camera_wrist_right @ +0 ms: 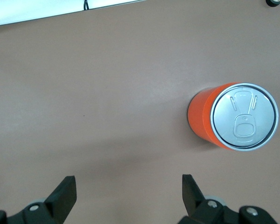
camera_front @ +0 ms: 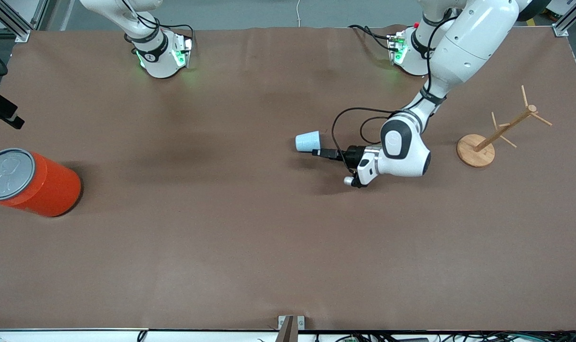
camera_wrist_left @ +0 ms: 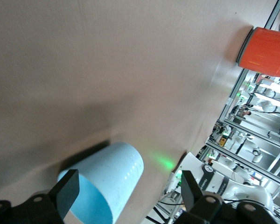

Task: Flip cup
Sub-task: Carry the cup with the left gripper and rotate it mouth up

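Note:
The small light blue cup [camera_front: 308, 141] lies on its side on the brown table, near the middle and toward the left arm's end. Its mouth faces my left gripper [camera_front: 318, 149]. That gripper is low, level with the cup, open, and its fingers reach to the cup's mouth end. In the left wrist view the cup [camera_wrist_left: 107, 184] lies between the open fingers [camera_wrist_left: 69, 190], close to one of them and apart from the other; the left gripper [camera_wrist_left: 128, 189] holds nothing. My right gripper [camera_wrist_right: 128, 191] is open and empty over bare table; its fingers show at the left edge of the front view.
A large orange can [camera_front: 36, 183] with a grey lid stands at the right arm's end of the table; it also shows in the right wrist view [camera_wrist_right: 203, 116] and in the left wrist view [camera_wrist_left: 266, 44]. A wooden mug tree [camera_front: 487, 140] stands at the left arm's end.

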Robot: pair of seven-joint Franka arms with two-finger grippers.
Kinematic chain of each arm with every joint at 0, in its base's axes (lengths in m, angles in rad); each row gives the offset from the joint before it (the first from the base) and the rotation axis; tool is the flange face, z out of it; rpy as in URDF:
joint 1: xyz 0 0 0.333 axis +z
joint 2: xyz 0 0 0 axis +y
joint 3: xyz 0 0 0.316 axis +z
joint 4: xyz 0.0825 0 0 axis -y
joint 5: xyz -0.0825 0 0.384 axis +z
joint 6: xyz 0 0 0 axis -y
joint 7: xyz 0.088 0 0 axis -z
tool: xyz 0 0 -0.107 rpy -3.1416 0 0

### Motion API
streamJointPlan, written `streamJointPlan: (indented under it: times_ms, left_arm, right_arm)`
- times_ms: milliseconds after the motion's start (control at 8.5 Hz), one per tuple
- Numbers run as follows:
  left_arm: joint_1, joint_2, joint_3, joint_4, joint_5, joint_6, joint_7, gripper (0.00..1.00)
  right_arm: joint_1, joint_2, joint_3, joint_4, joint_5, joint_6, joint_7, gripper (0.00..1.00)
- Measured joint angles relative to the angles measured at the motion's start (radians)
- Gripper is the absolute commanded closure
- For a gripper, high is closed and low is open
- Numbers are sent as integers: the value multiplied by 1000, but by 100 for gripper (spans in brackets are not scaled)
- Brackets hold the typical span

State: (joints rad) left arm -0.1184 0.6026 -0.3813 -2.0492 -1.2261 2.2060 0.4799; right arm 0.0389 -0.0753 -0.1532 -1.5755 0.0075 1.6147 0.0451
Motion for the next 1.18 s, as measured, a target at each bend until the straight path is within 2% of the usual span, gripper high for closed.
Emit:
streamJointPlan:
  times_ms: [471,588,706,824,941,1059,1176]
  left_arm:
    - [4,-3,-18,-74,-36,1,2,4]
    - [5,-3,-18,-81,-71,1,3,12]
    - [5,-4,-19,-87,-101,1,5,31]
    - [5,-4,-21,-88,-112,1,5,59]
    - [5,-4,-22,-88,-113,1,5,78]
    - [5,-4,-22,-88,-113,1,5,95]
    - [5,-4,-22,-88,-113,1,5,100]
  right_arm:
    - [0,0,0,0,0,-8,-16,0]
    - [-1,0,0,0,0,-9,-37,0]
    - [-2,0,-1,0,0,-9,-50,0]
    - [-5,0,-2,0,0,-9,-56,0]
    - [-7,0,-3,0,0,-10,-62,0]
    - [-11,0,-3,0,0,-10,-68,0]
    - [-15,0,-3,0,0,-10,-72,0]
